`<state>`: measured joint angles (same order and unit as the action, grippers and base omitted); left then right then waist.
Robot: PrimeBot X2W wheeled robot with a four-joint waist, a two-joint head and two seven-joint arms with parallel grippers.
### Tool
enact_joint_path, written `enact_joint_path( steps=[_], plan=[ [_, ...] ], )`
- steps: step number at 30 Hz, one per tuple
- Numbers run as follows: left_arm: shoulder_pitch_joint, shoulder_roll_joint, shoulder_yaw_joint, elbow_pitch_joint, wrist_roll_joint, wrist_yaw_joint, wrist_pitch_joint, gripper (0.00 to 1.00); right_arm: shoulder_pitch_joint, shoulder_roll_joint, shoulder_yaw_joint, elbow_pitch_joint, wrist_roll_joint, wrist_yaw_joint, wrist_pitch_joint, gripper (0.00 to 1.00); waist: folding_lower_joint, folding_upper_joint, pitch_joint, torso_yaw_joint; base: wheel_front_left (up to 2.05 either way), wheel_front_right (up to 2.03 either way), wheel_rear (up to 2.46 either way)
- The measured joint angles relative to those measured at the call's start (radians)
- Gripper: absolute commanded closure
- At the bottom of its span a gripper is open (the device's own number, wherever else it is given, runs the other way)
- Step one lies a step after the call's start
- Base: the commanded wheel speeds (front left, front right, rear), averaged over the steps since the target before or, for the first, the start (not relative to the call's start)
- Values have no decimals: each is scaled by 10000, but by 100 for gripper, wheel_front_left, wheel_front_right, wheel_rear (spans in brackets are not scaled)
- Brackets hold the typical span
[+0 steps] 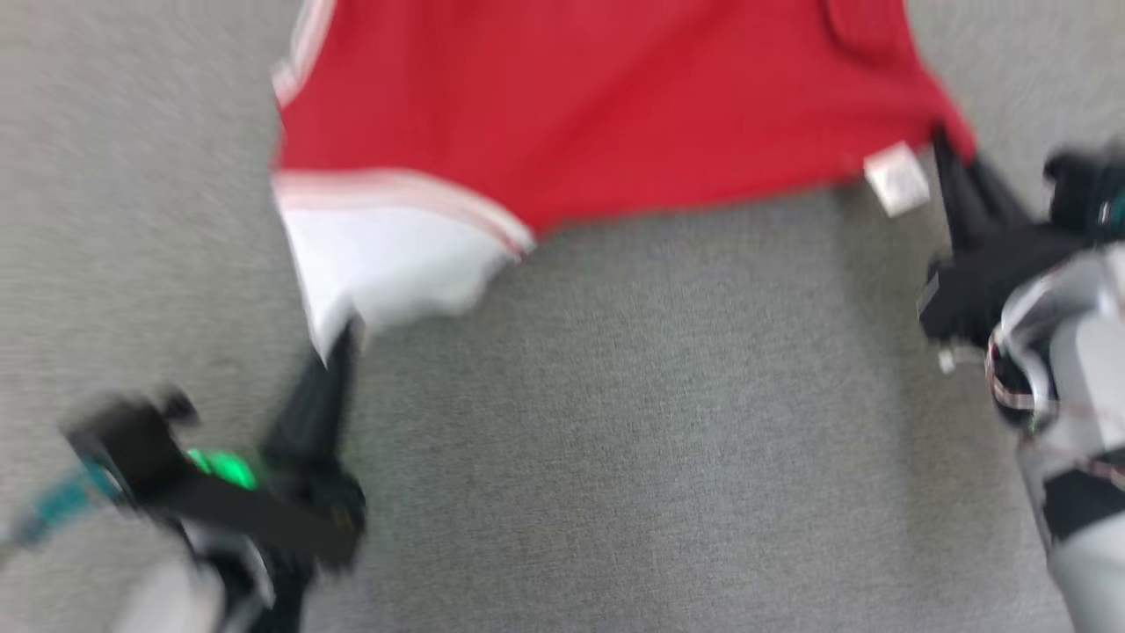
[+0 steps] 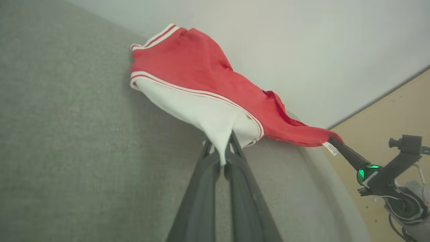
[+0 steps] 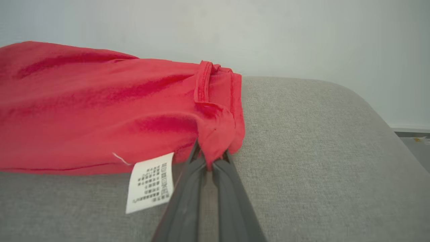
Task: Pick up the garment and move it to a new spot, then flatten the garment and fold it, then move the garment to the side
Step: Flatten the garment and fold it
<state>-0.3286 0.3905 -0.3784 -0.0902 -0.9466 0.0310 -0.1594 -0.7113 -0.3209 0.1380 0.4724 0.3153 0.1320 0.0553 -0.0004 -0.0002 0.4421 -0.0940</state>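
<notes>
The left tool (image 1: 345,343) reaches up from the lower left, both long fingers pressed together on a white corner of the garment (image 1: 571,114). The right tool (image 1: 947,149), far right, pinches its red edge, with its pale forearm (image 1: 1081,369) angled below.

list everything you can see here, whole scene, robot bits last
garment: one, red with a white panel and white stripes, stretched between the two tools over the grey surface
label: one, white with dark print, hanging from the garment's edge beside the right tool
cushioned surface: one, grey woven fabric, under the garment, rounded at its edge
wall: one, pale, behind the surface
floor: one, tan, past the surface's edge in the left wrist view
left tool: one, dark fingers, shut on the garment's white corner
right tool: one, dark fingers, shut on the garment's red corner
</notes>
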Motion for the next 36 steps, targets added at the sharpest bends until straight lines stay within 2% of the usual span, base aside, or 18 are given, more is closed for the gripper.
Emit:
enact_joint_path(
  steps=[7,19,29,36],
  plan=[
    [2041,-132,-487,58,-941,-4,382,100,1919,75,-1070,-326,-627,0,744,100,0,-1,-1382,314,0,0,0],
    [3463,-25,-848,221,-1438,288,903,100,4141,878,-2305,-1189,-1597,0,1409,100,2,0,-3168,779,0,0,0],
    [4173,140,-1103,69,-1526,483,1174,100,5374,1693,-3509,-1421,-2180,0,1707,100,3,1,-3819,938,0,0,0],
    [4419,403,-1444,111,-1547,752,1835,100,5985,1969,-3555,-1241,-2412,0,1822,100,4,2,-3953,881,0,0,0]
  ],
)
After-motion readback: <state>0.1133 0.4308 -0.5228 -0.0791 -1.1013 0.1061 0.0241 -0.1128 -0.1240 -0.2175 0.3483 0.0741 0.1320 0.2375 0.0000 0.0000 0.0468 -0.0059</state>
